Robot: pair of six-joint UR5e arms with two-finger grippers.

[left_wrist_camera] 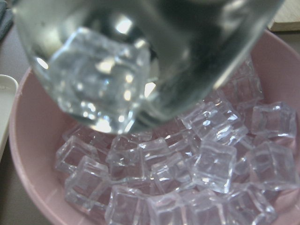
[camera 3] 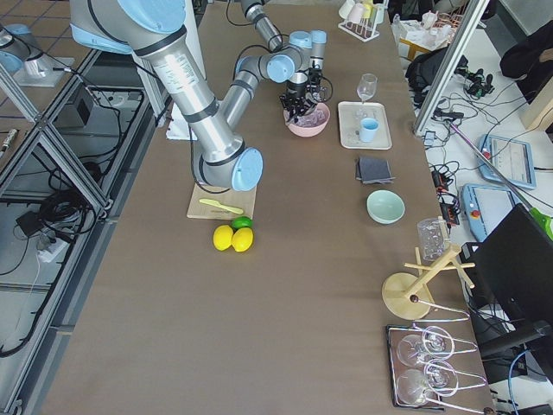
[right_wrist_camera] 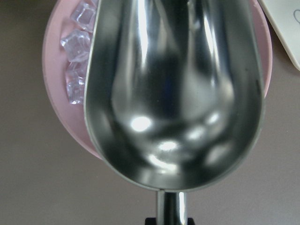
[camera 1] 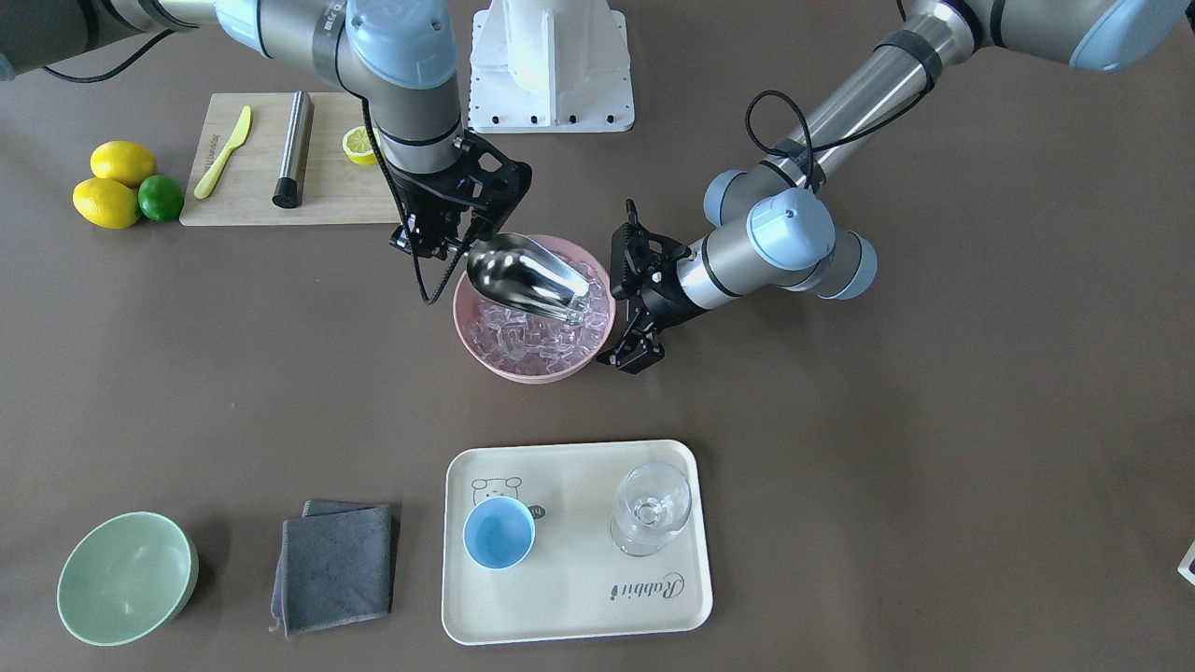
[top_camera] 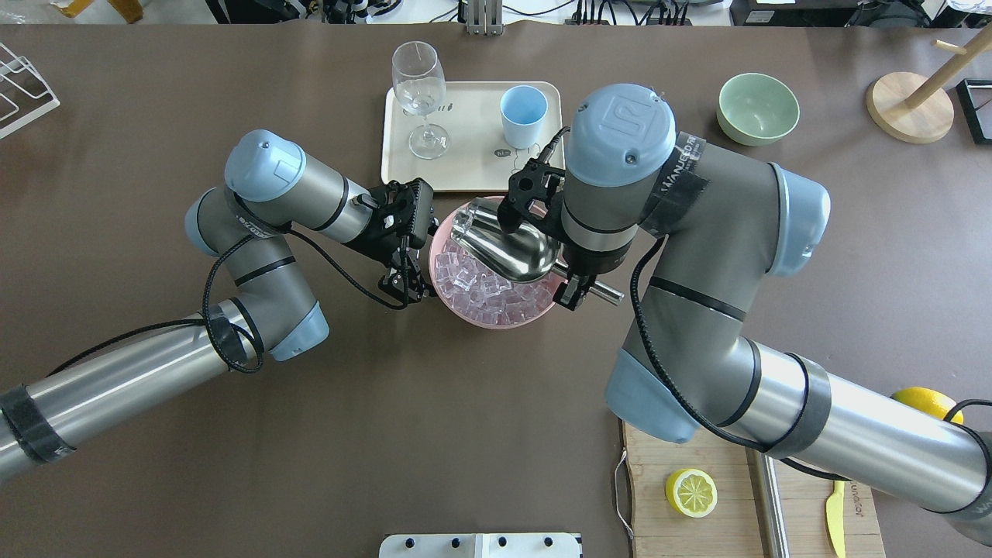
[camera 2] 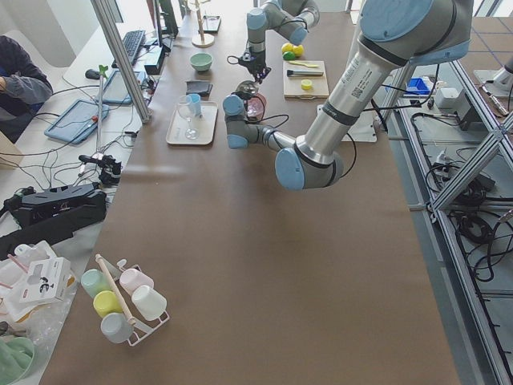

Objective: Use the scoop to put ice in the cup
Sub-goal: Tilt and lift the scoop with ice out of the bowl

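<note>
My right gripper (camera 1: 457, 245) is shut on the short handle of the steel scoop (camera 1: 527, 275), which is held open side up over the pink bowl (camera 1: 509, 371) full of ice (camera 1: 532, 343). The trough holds ice in the left wrist view; its tip is near the cubes. My left gripper (camera 1: 632, 357) is at the bowl's rim on the other side and is open; its fingertips are hidden in the left wrist view, which shows ice (left_wrist_camera: 206, 164). The light-blue cup (camera 1: 499, 532) stands empty on the cream tray (camera 1: 579, 602), far from both grippers.
A clear stemmed glass (camera 1: 651, 509) shares the tray. A pale green bowl (camera 1: 126, 579) and a grey cloth (camera 1: 336, 565) lie beside it. A cutting board (camera 1: 252, 201) with a steel cylinder (camera 1: 294, 149), yellow knife, half lemon, lemons and a lime sits near the right arm.
</note>
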